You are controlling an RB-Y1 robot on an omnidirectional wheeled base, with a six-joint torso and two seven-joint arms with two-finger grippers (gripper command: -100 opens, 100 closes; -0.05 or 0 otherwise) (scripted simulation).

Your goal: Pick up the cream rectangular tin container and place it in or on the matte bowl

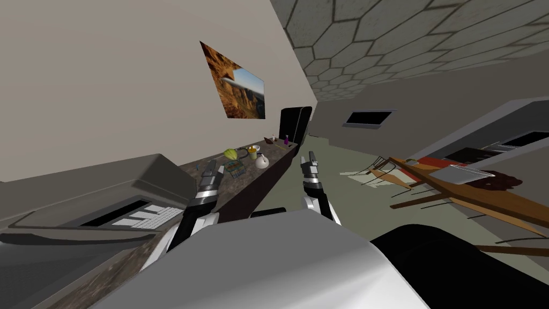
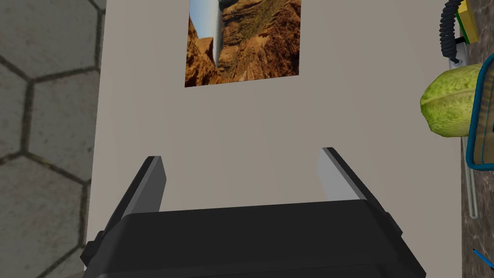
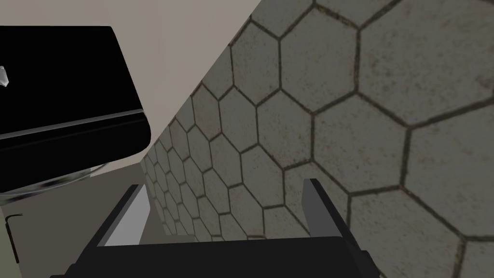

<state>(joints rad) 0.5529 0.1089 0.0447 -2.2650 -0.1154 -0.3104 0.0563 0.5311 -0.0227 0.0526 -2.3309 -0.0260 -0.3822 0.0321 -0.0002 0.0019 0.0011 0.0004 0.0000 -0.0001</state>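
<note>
Claws: left claw (image 2: 241,176) and right claw (image 3: 222,207), all 4 blades spread, empty (held forward, likely ready for approach). Tin probably the blue-rimmed cream box (image 2: 486,130) on counter (image 1: 276,152), near left claw.

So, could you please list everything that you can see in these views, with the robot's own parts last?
counter: one, dark mottled, along the beige wall
green fruit: one, yellow-green, on the counter beside the basket
basket: one, blue-rimmed, on the counter
round pot: one, white, near the counter's edge
cup: one, yellow, just behind the pot
small bottle: one, purple, at the counter's far end
wall picture: one, brown canyon scene, above the counter
wooden table: one, brown, on the right
tray: one, grey, on the table
left gripper: one, open, above the counter near the basket
right gripper: one, open, beside the counter
</note>
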